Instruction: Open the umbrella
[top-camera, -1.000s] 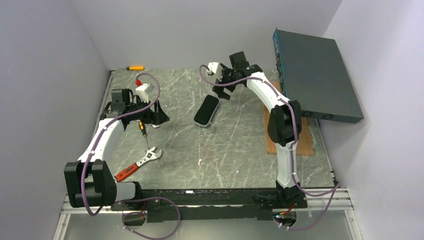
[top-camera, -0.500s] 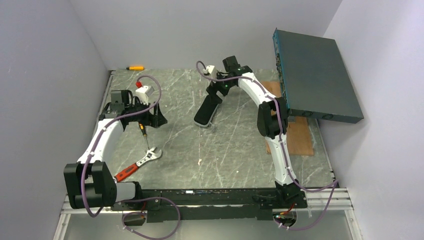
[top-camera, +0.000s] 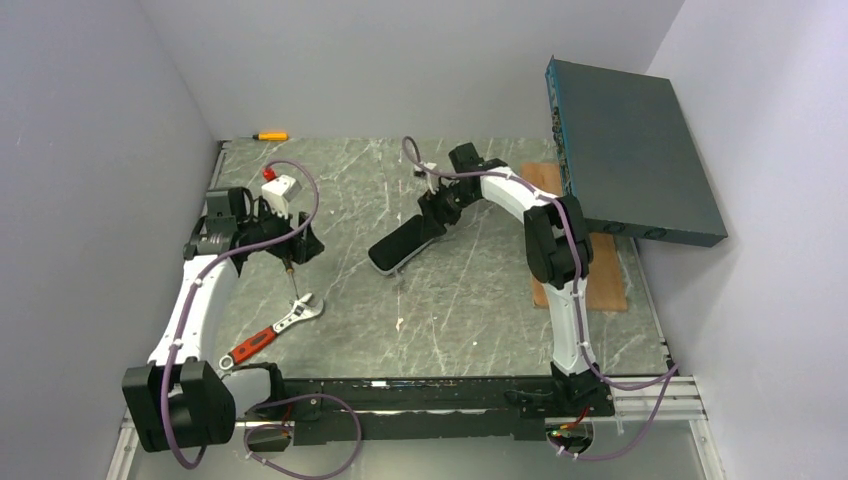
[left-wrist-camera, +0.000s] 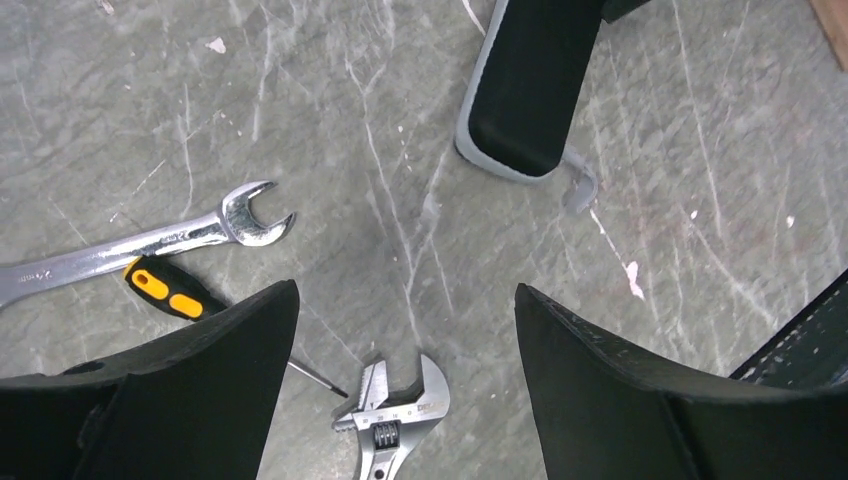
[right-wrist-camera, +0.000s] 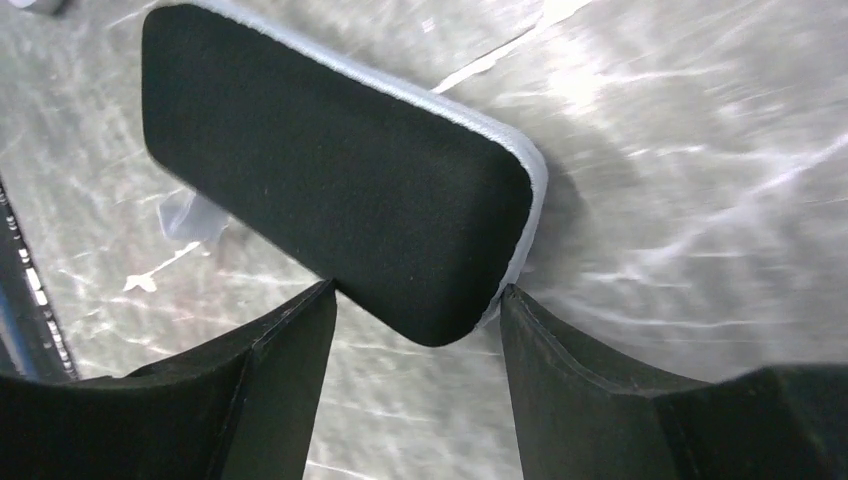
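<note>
Barely begun — the umbrella (top-camera: 403, 245) lies on the table (top-camera: 470, 300) as a folded black bundle; the right gripper (right-wrist-camera: 418, 292) straddles its end, jaws near both sides, grip impossible to tell; the left gripper (left-wrist-camera: 405, 292) gapes empty — all the opening remains.

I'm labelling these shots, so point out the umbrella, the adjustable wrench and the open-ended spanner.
umbrella (right-wrist-camera: 340, 190), right wrist view, middle of its black top face.
adjustable wrench (left-wrist-camera: 395, 415), left wrist view, on its silver head.
open-ended spanner (left-wrist-camera: 150, 243), left wrist view, midway along its shank.
</note>
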